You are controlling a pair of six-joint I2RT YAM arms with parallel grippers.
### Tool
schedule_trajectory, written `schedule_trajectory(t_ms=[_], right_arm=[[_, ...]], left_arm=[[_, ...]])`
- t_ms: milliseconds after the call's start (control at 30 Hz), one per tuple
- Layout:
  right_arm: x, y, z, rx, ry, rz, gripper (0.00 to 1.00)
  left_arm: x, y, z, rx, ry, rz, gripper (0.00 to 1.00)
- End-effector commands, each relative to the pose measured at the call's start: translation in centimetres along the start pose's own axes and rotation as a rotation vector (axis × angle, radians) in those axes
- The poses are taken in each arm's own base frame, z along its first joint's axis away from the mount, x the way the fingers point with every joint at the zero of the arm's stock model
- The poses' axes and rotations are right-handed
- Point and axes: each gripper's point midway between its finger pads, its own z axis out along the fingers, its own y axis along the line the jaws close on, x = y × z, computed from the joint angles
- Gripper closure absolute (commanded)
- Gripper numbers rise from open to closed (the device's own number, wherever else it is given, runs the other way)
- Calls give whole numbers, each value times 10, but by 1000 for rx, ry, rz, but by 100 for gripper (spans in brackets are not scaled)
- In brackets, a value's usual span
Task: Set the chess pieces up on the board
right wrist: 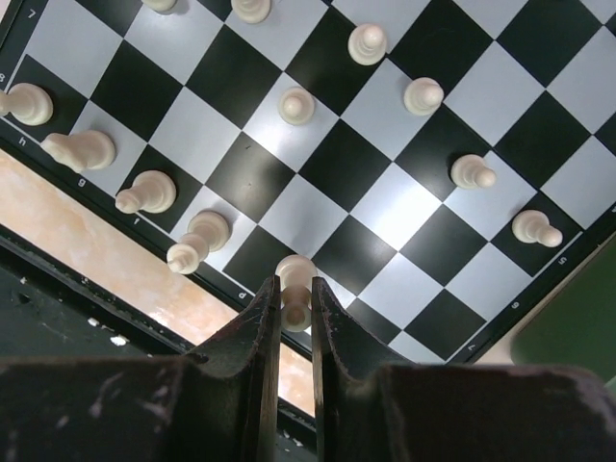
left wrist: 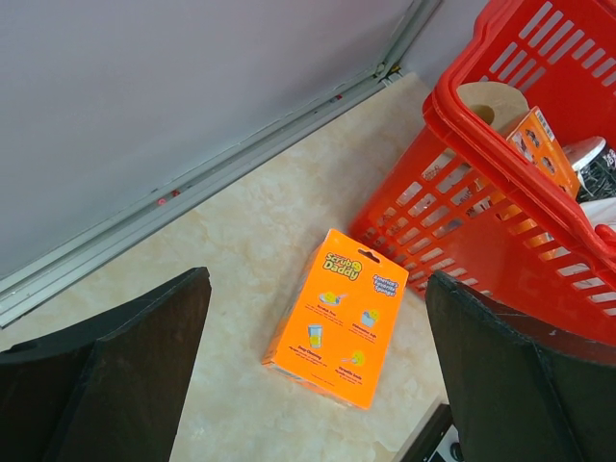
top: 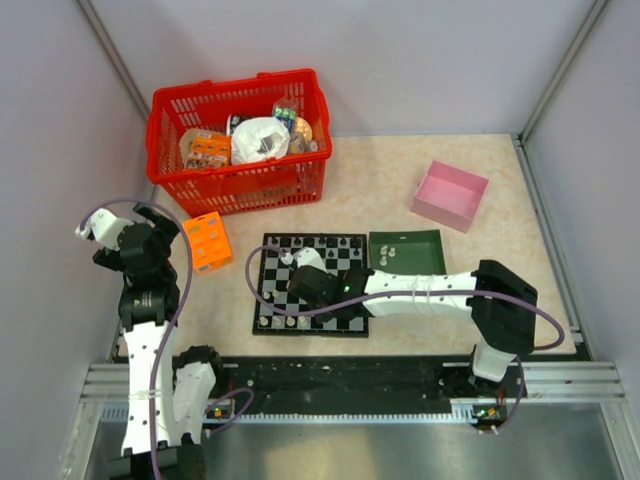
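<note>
White chess pieces (right wrist: 295, 104) stand scattered across the board (right wrist: 385, 207), roughly a dozen, with several in a row along the near edge. My right hand (right wrist: 295, 289) is clenched on one white piece (right wrist: 296, 268) at the board's near edge row. My left hand (left wrist: 318, 281) hangs released above an orange box (left wrist: 337, 327) on the bench, well apart from the board. A few pale pieces lie in the green tray (top: 425, 262). I can make out black pieces on the board's far rows. I judge the task well under way: white is partly placed and black already stands on the far rows.
</note>
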Motion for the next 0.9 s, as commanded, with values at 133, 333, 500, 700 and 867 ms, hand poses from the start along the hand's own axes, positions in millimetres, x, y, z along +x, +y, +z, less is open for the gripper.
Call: schedule_trajectory(t_ms=[133, 333, 500, 700, 867], right_arm=[[-18, 26, 2, -67, -39, 21, 96], [-14, 31, 1, -93, -22, 23, 96], [-10, 36, 2, -114, -4, 15, 96], [-8, 36, 6, -106, 7, 11, 96], [-6, 36, 8, -106, 14, 9, 96]], left_arm=[[-11, 1, -1, -2, -47, -10, 1], [-10, 0, 0, 0, -45, -9, 1], [-10, 0, 0, -2, -45, -9, 1], [-12, 1, -1, -1, -50, -11, 1], [-11, 0, -1, 1, -47, -11, 1]])
